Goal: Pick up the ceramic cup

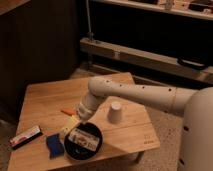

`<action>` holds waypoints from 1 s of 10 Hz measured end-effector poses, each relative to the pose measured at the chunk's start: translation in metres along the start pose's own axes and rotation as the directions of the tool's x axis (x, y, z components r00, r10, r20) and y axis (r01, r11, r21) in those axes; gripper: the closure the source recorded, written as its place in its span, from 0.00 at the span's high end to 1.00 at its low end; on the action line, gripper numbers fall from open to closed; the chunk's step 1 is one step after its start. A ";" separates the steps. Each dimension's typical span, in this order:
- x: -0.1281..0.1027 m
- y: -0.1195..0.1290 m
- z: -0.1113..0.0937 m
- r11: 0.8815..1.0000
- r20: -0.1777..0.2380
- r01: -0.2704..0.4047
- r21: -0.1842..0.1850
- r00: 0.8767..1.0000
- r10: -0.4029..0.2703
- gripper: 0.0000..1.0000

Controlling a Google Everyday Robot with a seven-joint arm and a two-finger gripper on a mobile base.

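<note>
Ceramic cup (115,113) narrow end up on wooden table (45,97). Gripper (77,120) raised near black bowl (99,140) — open or closed, cannot tell. Label (82,141) inside bowl — unreadable.

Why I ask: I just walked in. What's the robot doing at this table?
The robot's arm reaches over the table, with its hand raised above the table near the bowl. The cup stands on the table on the other side of the arm, apart from the hand and not yet picked up.
</note>
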 end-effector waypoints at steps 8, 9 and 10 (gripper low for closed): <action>-0.065 0.116 -0.114 0.880 -0.053 -0.310 -0.360 0.948 0.313 0.80; -0.071 0.124 -0.126 0.858 -0.064 -0.337 -0.387 0.938 0.340 0.80; -0.075 0.129 -0.139 0.834 -0.073 -0.364 -0.415 0.927 0.368 0.80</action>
